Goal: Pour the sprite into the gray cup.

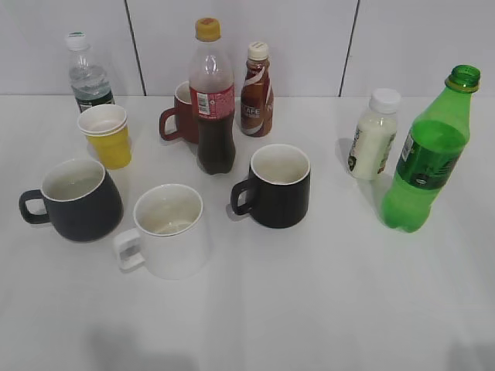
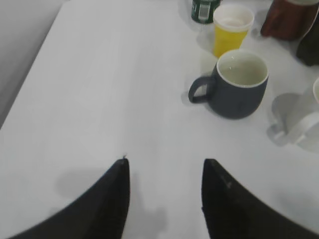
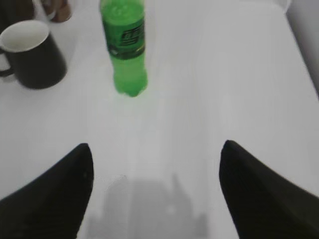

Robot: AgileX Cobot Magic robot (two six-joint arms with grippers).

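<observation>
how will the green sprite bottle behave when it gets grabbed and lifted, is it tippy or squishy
The sprite is tall on a narrow base, so a sideways nudge could probably tip it. Its thin translucent plastic will likely flex under a firm squeeze. The cap is on, so squeezing or tilting early should not spill; it looks well filled, so fairly heavy.

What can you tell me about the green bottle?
The sprite is a tall see-through green plastic bottle with a dark green label around its middle and a green ring at its neck. Its cap is on, so the mouth is closed. It stands upright on the white table at the far right, touching nothing else. A small white bottle stands just left of it. The right gripper is open above the table in front of it, not touching it.
</observation>
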